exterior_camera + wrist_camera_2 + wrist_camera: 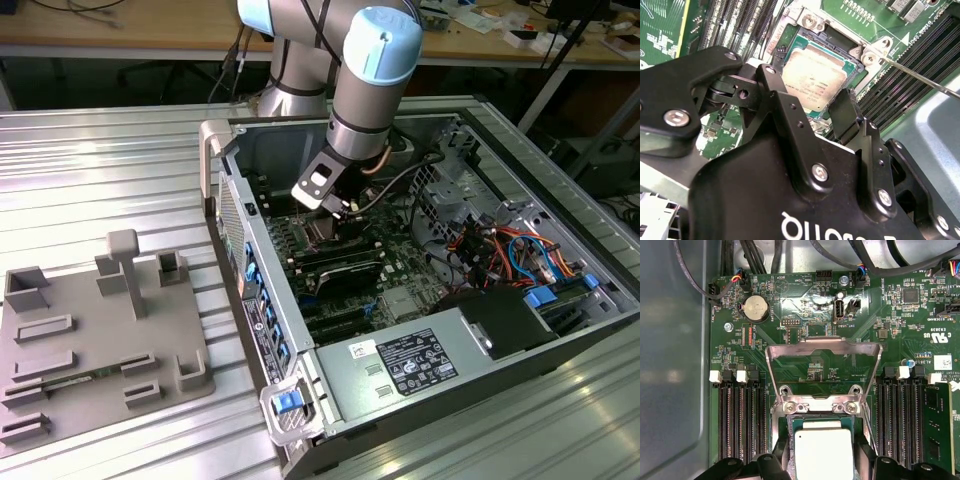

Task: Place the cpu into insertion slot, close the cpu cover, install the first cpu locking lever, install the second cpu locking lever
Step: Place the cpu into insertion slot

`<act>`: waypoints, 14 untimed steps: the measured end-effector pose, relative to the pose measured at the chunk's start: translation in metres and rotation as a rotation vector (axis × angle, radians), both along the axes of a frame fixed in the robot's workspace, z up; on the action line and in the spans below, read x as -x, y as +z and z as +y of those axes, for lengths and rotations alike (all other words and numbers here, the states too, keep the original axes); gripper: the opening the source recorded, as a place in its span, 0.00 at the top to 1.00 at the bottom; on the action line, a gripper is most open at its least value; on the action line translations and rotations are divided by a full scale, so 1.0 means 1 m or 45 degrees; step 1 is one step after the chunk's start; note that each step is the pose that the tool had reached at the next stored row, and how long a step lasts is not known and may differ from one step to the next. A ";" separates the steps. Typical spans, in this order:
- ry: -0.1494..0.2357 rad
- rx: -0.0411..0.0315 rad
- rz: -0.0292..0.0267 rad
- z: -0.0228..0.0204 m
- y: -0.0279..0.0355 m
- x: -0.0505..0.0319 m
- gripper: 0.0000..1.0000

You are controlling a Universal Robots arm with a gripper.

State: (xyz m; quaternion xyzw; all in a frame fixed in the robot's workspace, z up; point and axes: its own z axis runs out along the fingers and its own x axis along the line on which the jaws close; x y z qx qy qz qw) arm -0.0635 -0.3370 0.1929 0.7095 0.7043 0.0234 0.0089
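Item: cpu (823, 450), tan-silver, lying in insertion slot (839, 42) on green motherboard (805, 305); gripper (809, 89) jaws astride it, clamped or freed cannot be told; cpu cover (822, 343) hinged up, open.

Green motherboard (805, 295), flecked with fine white print. There's the cpu (812, 75), pale tan-silver face, small dark lettering, sitting against the dark insertion slot (815, 40). The cpu cover (822, 346) gleams bright silver. Black memory slots (740, 415) run in stripes, capped by white clips. The gripper (807, 92) is matte black, dotted with silver screws. In the exterior view the robot arm (375, 50) is grey with sky-blue caps, the cables (505, 245) orange, red and blue, the ribbed table (100, 150) silver, the fixture tray (90, 350) dull grey-brown.
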 end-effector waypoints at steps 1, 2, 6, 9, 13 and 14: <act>0.000 0.0000 0.0000 0.0000 0.0000 0.0000 0.39; 0.000 0.0000 0.0000 0.0000 0.0000 0.0000 0.39; 0.000 0.0000 0.0001 0.0000 0.0000 0.0000 0.39; 0.000 -0.0003 -0.0002 0.0001 0.0005 -0.0001 0.39; 0.000 -0.0002 -0.0001 0.0000 0.0011 -0.0001 0.39; 0.000 -0.0004 -0.0002 0.0001 0.0014 -0.0001 0.39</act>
